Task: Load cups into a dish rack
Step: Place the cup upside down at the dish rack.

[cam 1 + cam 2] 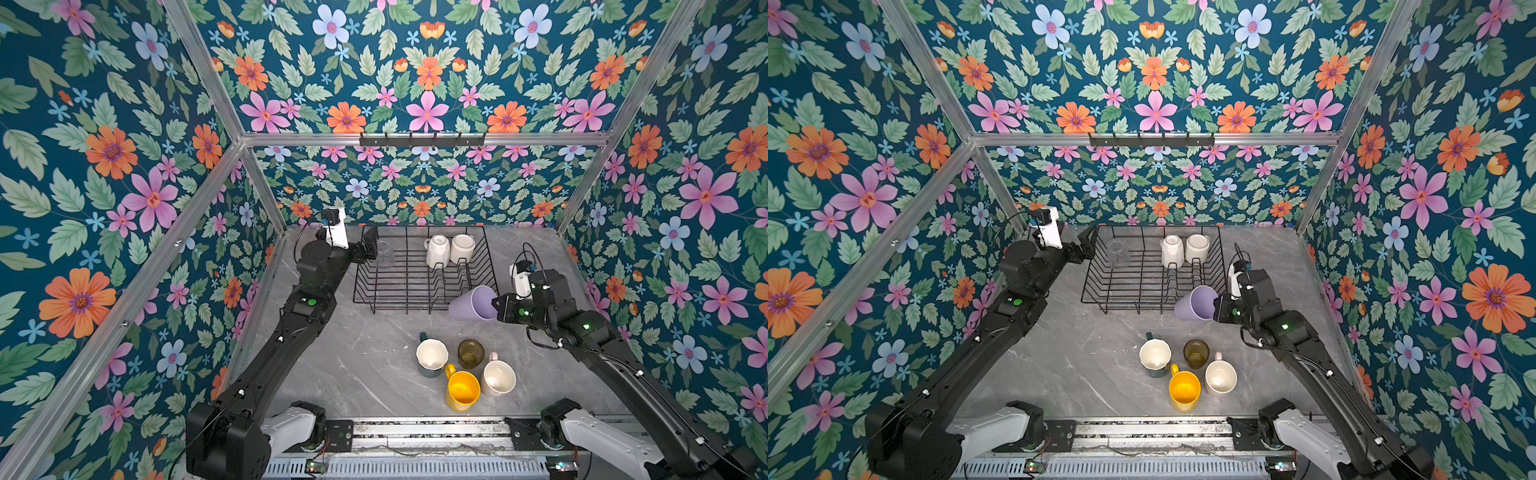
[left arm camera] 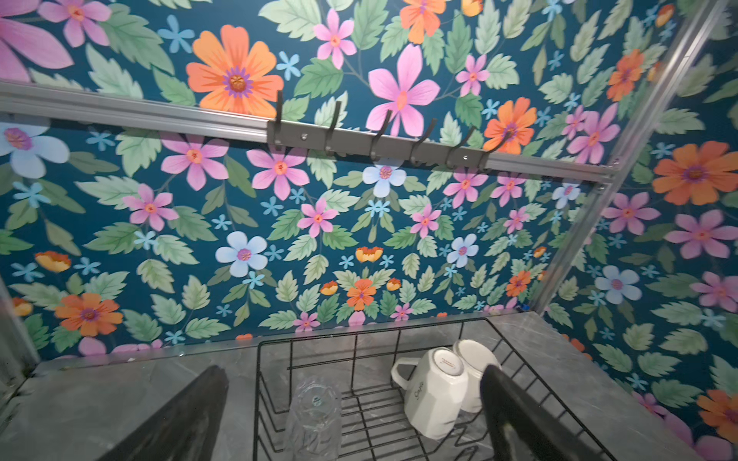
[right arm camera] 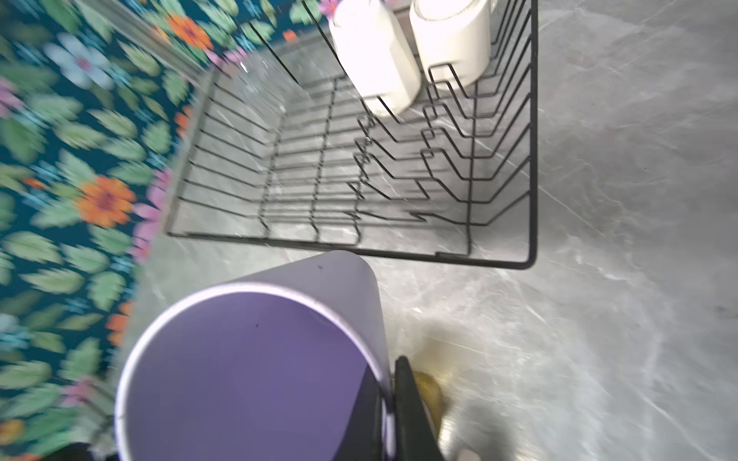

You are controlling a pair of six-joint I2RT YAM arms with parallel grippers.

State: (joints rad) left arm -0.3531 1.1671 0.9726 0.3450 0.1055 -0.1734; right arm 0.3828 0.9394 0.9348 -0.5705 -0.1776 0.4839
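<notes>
Lilac plastic tumbler [image 1: 471, 306] tipped sideways at near-right corner of black wire dish rack [image 1: 399, 282], rim pinched by clenched right gripper [image 1: 495, 302], likely for inverted placement. Left gripper [image 1: 371, 245] spread, empty, far left.

My left arm [image 1: 291, 328] reaches toward the worktop's far left corner, its pincer [image 1: 371, 246] spread wide, holding nothing. My right arm [image 1: 615, 357] extends along the right edge, wrist bent inward, its pincer [image 1: 495, 302] clamped on the lilac tumbler [image 1: 469, 306] rim.
</notes>
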